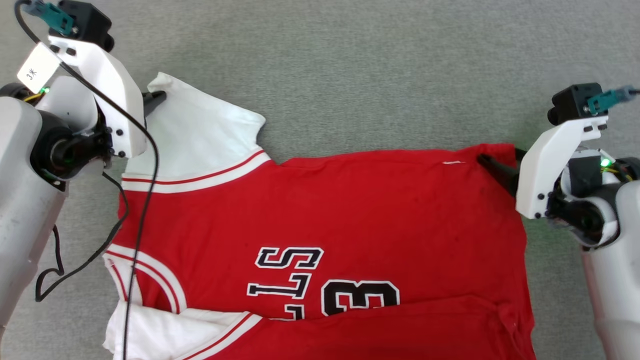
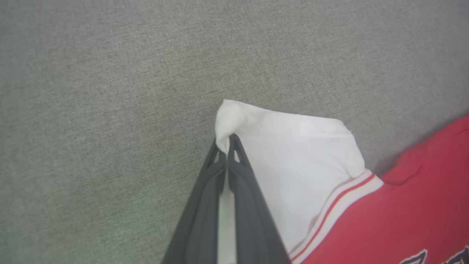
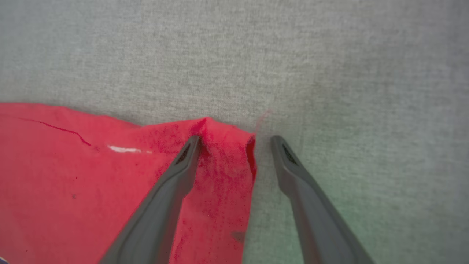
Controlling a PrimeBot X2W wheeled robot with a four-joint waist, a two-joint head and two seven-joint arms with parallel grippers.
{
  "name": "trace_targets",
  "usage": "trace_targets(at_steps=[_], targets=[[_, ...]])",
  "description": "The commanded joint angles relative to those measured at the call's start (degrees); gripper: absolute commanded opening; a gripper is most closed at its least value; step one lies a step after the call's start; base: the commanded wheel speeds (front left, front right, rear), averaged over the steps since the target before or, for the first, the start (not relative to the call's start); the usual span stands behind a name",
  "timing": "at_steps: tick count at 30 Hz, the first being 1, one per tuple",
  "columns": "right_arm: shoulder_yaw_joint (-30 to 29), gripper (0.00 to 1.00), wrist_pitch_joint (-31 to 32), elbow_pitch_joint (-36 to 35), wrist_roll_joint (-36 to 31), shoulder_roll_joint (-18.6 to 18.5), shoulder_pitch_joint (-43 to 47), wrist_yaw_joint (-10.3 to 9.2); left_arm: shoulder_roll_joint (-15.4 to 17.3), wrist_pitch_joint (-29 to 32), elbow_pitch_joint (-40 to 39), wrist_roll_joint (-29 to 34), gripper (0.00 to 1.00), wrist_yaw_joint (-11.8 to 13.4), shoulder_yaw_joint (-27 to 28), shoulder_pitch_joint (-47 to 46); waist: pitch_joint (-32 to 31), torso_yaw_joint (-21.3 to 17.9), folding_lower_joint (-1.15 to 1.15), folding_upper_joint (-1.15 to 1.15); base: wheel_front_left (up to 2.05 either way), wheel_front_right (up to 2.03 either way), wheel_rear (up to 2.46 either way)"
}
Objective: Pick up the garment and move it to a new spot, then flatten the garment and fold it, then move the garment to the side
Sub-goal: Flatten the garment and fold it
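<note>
Grey woven cloth covers the desk [image 1: 350,60], and the red jersey T-shirt [image 1: 320,210] lies spread across the middle of it, front up, neck to the left and hem to the right. It looks already set down in its working spot, so the pick-up and move appear done. Most of the red body is smooth. Along the near edge a red flap [image 1: 400,325] is turned over the front and hides part of the black lettering [image 1: 320,285]; I cannot tell whether that is a first fold or leftover slack. The white far sleeve [image 1: 200,135] stretches out to the far left, while the near sleeve [image 1: 145,330] sits crumpled at the near left, so the flattening seems only partly finished. The left hand [image 2: 229,141] is closed on the tip of the far sleeve, with white cloth pinched between its dark fingers. The right hand [image 3: 235,141] is wide open at the far right hem corner [image 3: 223,132], one finger resting on the red cloth and the other over the bare desk just beside the edge, gripping nothing. By my reading the far edge is being taken up at both ends, with one end held and one not yet. The proper folding and the final move to the side remain.
</note>
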Motion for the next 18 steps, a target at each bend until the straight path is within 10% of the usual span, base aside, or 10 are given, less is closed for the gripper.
trace_targets(at_steps=[1,2,4,18], targets=[[0.93,1.00,4.43,3.11,-0.84,0.12,2.25,-0.05,-0.06,-0.48,-0.35,-0.40,0.00,-0.23,-0.05,0.83,-0.15,0.68,-0.01,0.00,0.00,0.00,0.00],[1.13,0.96,7.10,4.00,-1.53,-0.18,2.40,-0.05,-0.24,-0.69,-0.66,-0.73,0.00,-0.46,-0.06,1.05,-0.15,1.00,-0.01,0.00,0.00,0.00,0.00],[1.28,0.02,10.46,4.94,-2.46,-0.12,2.76,-0.05,-0.36,-1.31,-1.02,-1.00,0.00,-0.61,-0.05,1.52,-0.23,1.55,-0.01,0.00,0.00,0.00,0.00],[-2.99,0.00,5.12,-6.68,-0.48,-1.14,2.67,-0.03,1.45,-10.50,-2.98,-4.65,0.00,-1.75,2.35,7.57,-6.64,3.60,-0.01,0.00,0.00,0.00,0.00]])
